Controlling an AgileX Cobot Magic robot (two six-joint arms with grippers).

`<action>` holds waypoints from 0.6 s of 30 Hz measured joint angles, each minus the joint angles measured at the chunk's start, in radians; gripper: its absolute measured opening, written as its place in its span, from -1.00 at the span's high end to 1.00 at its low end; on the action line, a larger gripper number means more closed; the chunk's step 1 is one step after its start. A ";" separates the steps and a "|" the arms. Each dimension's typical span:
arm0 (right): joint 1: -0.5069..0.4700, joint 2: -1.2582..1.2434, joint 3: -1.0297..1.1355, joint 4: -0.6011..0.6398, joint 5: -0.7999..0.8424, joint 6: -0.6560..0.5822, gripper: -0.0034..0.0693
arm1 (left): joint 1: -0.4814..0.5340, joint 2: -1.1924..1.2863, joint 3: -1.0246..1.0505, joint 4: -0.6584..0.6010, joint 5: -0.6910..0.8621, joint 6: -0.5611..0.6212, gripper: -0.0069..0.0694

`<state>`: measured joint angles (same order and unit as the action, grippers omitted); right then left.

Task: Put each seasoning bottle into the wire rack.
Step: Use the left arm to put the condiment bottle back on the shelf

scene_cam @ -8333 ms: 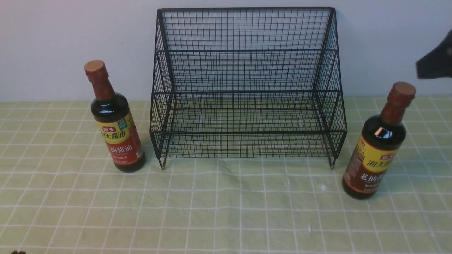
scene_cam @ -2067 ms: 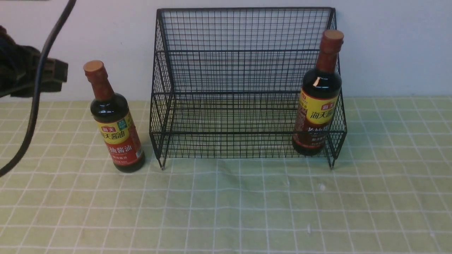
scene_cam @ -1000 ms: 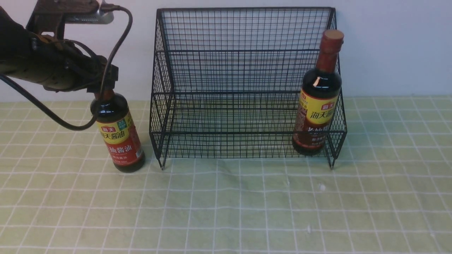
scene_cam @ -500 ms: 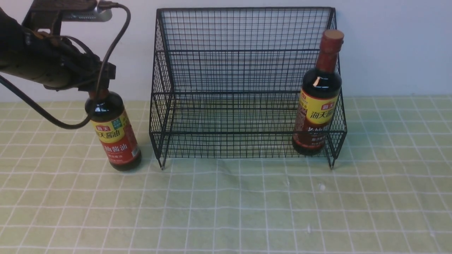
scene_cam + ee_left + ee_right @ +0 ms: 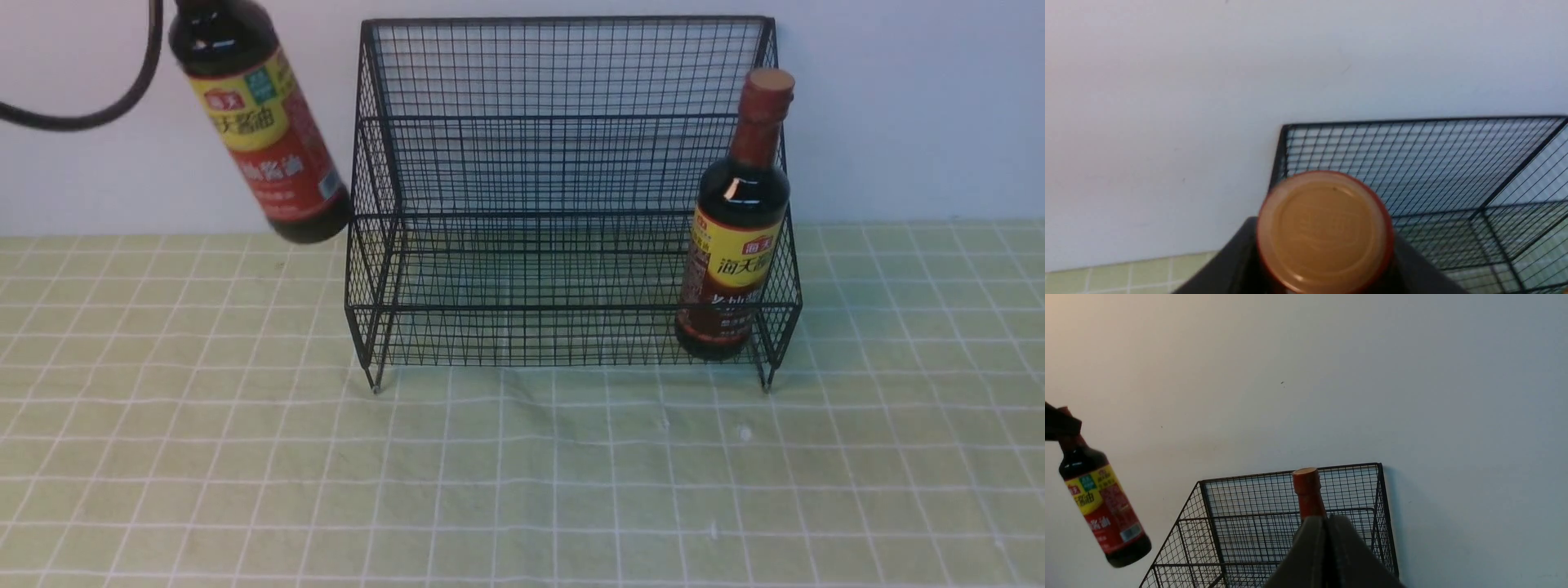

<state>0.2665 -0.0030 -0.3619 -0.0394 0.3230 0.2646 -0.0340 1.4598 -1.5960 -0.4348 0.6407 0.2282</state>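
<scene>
The front view faces 12 o'clock, tilted down, taking in the whole wire rack (image 5: 571,163) at middle distance. The left wrist view sits close above the cap of the lifted bottle (image 5: 1325,230), facing the rack's back. The right wrist view, farther off, shares with the front view the rack, the lifted bottle and the standing bottle (image 5: 1308,492) at the rack's 3 o'clock end.

bench (image 5: 245,490), pale green cloth (image 5: 522,506) with white grid.
wire rack (image 5: 563,212) stands on it on short feet, mid-rear, back against the wall (image 5: 898,98).

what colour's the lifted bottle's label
The lifted bottle's label is yellow above, red below; front view shows it best.
</scene>
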 joint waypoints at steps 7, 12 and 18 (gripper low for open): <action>0.000 0.000 0.000 0.000 0.004 0.001 0.94 | 0.000 0.023 -0.021 -0.173 -0.097 0.099 0.09; 0.000 0.000 0.000 0.000 0.004 0.001 0.94 | -0.030 0.071 -0.021 -0.254 -0.151 0.195 0.09; 0.000 0.000 0.000 0.000 0.005 0.001 0.94 | -0.120 0.146 -0.021 -0.305 -0.280 0.298 0.09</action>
<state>0.2665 -0.0030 -0.3619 -0.0394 0.3276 0.2657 -0.1537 1.6053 -1.6175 -0.7403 0.3612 0.5262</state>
